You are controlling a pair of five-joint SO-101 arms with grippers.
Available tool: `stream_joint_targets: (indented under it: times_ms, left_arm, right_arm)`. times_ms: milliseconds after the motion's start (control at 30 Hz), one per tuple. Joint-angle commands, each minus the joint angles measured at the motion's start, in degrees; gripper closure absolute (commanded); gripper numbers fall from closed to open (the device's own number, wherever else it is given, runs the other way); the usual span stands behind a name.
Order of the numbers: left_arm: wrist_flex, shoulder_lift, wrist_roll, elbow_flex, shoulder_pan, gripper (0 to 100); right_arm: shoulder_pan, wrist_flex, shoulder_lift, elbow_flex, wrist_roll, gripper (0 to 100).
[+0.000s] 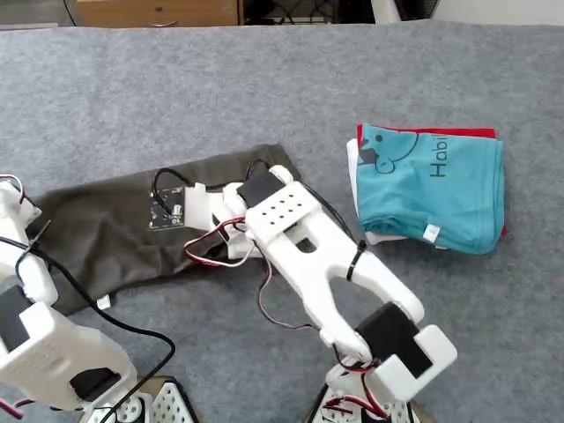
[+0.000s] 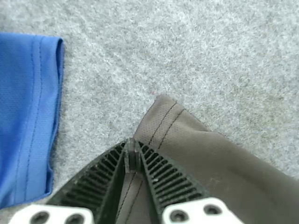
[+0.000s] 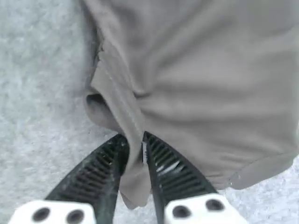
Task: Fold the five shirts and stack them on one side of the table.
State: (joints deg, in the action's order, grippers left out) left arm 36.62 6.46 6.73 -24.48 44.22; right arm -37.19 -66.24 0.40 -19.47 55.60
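A dark olive shirt (image 1: 97, 229) lies as a long strip across the left half of the grey table. My left gripper (image 2: 132, 149) is shut on a stitched corner of the dark olive shirt (image 2: 210, 163) at the strip's left end. My right gripper (image 3: 140, 140) is shut on a raised fold of the same shirt (image 3: 210, 70), near the strip's right part, under the right arm's wrist (image 1: 189, 210). A folded stack sits at the right, with a teal shirt (image 1: 432, 189) on top and a red shirt (image 1: 458, 132) and a white shirt (image 1: 354, 163) beneath. A blue shirt (image 2: 23, 107) lies just beyond the left gripper.
The right arm (image 1: 300, 238) stretches from the front edge across the table's middle, with loose wires trailing. The left arm (image 1: 35, 326) stands at the front left corner. A wooden drawer unit (image 1: 159, 12) stands behind the table. Grey carpet (image 1: 264, 88) covers the table.
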Motion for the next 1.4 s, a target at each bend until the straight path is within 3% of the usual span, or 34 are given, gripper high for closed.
stream_joint_targets:
  times_ms: [0, 600, 667, 867, 967, 1133, 1300, 1367]
  left_arm:
    - [0.2, -0.8, 0.3, 3.1, -0.2, 97]
    - [0.3, -0.8, 0.3, 3.1, -0.6, 97]
    - [0.3, -0.8, 0.3, 3.1, -0.6, 97]
    - [0.3, -0.8, 0.4, 3.1, -0.6, 97]
    - [0.3, -0.8, 0.4, 3.1, -0.6, 97]
    - [0.3, -0.8, 0.4, 3.1, -0.4, 97]
    - [0.3, -0.8, 0.3, 3.1, -0.4, 97]
    - [0.4, -0.9, 0.2, 3.1, -0.5, 97]
  right_arm:
    - [0.5, 2.8, 1.8, 3.1, 0.5, 98.4]
    - [1.6, 8.1, 10.1, 8.3, 2.8, 98.1]
    - [2.9, 8.1, 9.9, 8.5, 2.5, 93.1]
    - [6.9, 8.0, 9.9, 13.1, -3.1, 61.5]
    - [7.6, 5.9, 9.8, 15.5, -5.1, 54.9]
    - [7.6, 1.1, 6.7, 18.6, -7.1, 65.5]
    - [7.6, -0.6, 3.1, 18.4, -7.1, 97.9]
    - [7.6, -0.3, 3.2, 18.2, -7.1, 94.8]
